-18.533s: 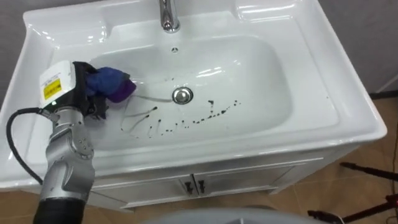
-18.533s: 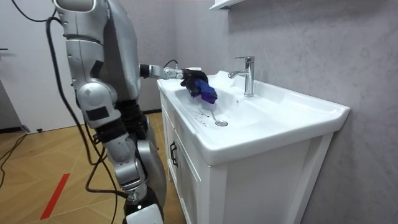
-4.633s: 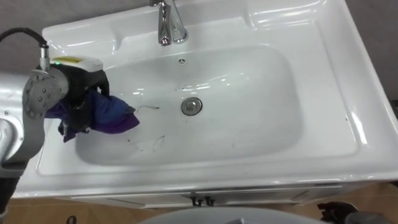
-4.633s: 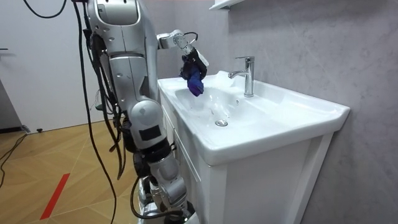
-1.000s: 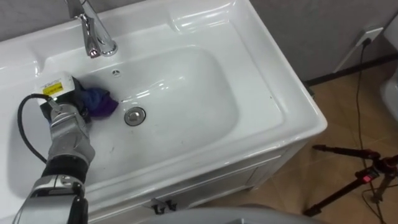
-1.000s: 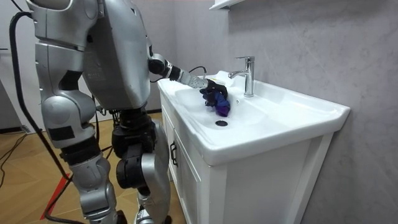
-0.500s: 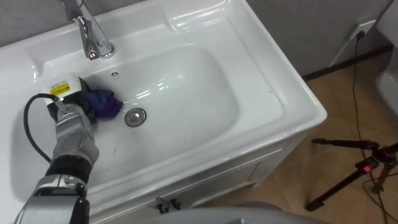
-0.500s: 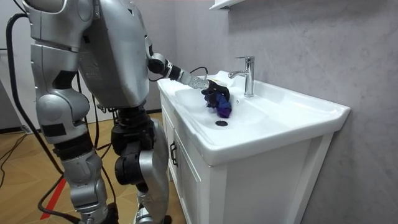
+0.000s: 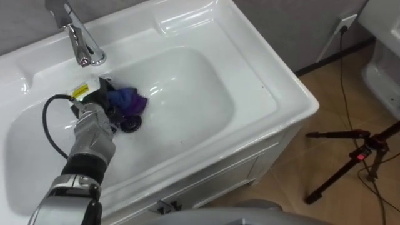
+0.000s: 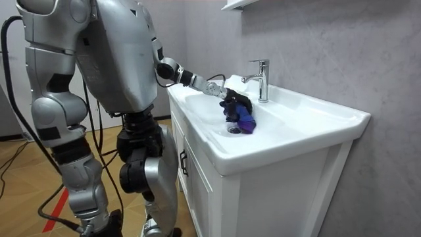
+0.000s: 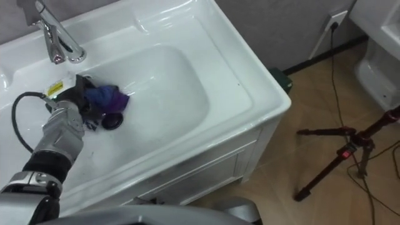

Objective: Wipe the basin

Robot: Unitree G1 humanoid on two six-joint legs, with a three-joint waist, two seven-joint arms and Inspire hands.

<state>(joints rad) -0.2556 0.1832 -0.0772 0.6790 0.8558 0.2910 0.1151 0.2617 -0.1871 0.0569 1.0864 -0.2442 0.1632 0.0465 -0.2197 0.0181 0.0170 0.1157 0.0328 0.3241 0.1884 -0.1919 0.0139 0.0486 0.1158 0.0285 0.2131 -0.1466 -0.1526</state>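
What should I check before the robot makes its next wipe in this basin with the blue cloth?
1. Grip: left hand is curled round the cloth: ok.
2. Contact: cloth is down in the bowl of the basin, partly over the drain: ok.
3. Clearance: faucet stands apart, behind the hand: ok.
4. Bare bowl to the right of the cloth shows no marks: ok.
5. Surface under the cloth and arm is clean: cannot tell.

One basin (image 9: 269, 87) showing, one tap (image 9: 78, 40) rising behind the hand (image 9: 97, 105), one purple cloth (image 9: 130, 100) bunching in it, one tripod (image 9: 364, 152) standing rightward.
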